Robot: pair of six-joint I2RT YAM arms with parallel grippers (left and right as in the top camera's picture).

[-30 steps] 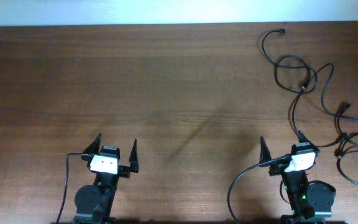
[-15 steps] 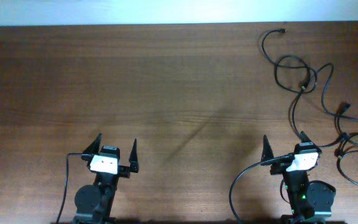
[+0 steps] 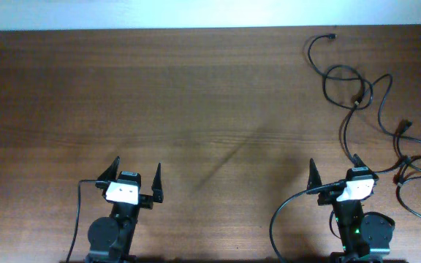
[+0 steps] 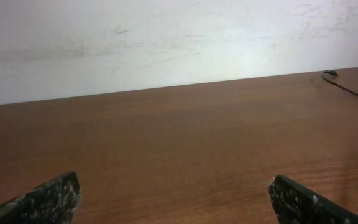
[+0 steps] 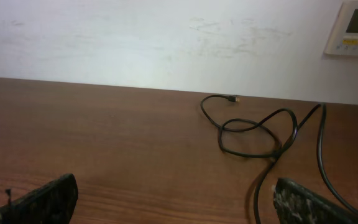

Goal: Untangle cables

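Thin black cables (image 3: 357,91) lie looped and crossing on the brown table at the far right, running from a plug near the back edge (image 3: 332,36) down to a second bunch at the right edge (image 3: 413,164). In the right wrist view the loops (image 5: 257,134) lie ahead and to the right, with a yellowish plug end (image 5: 232,98). My right gripper (image 3: 335,169) is open and empty, just in front of the cable's near end; its jaws are wide apart (image 5: 176,202). My left gripper (image 3: 136,173) is open and empty at the front left (image 4: 173,199), far from the cables.
The wooden table (image 3: 159,95) meets a white wall along its back edge. A white wall control panel (image 5: 354,28) shows in the right wrist view. A bit of cable (image 4: 347,87) shows at the far right of the left wrist view.
My right gripper has shifted slightly to the right. The left arm and the cables have not moved.
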